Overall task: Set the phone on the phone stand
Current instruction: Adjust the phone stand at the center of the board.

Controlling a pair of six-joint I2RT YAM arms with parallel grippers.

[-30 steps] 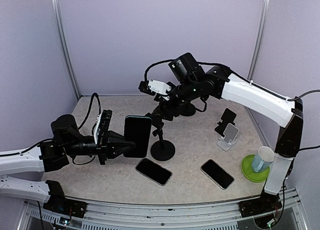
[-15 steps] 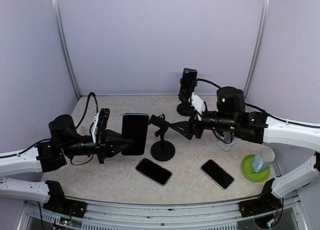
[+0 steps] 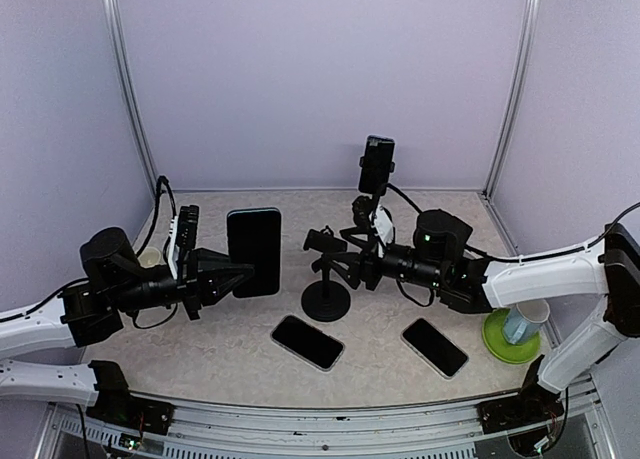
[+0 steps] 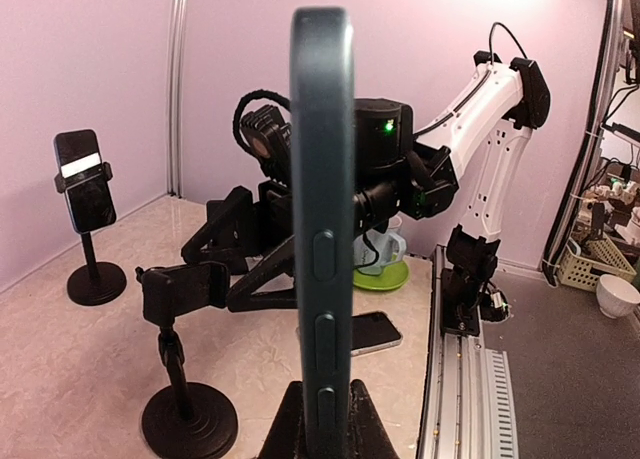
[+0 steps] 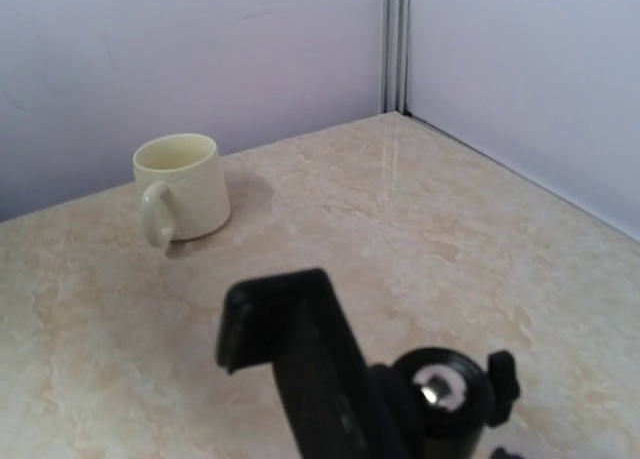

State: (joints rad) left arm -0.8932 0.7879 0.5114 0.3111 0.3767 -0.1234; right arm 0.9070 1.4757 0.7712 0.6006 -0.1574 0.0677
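Dark teal phone (image 3: 253, 251), slim, upright.

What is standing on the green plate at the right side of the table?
A pale cup stands on the green plate. The right arm passes in front of the cup's top, so its rim and whatever is inside it cannot be seen.

Phone (image 4: 322, 229) dark teal; stand (image 3: 326, 297) black; mug (image 5: 185, 187) cream; table (image 5: 420, 239) beige marbled.
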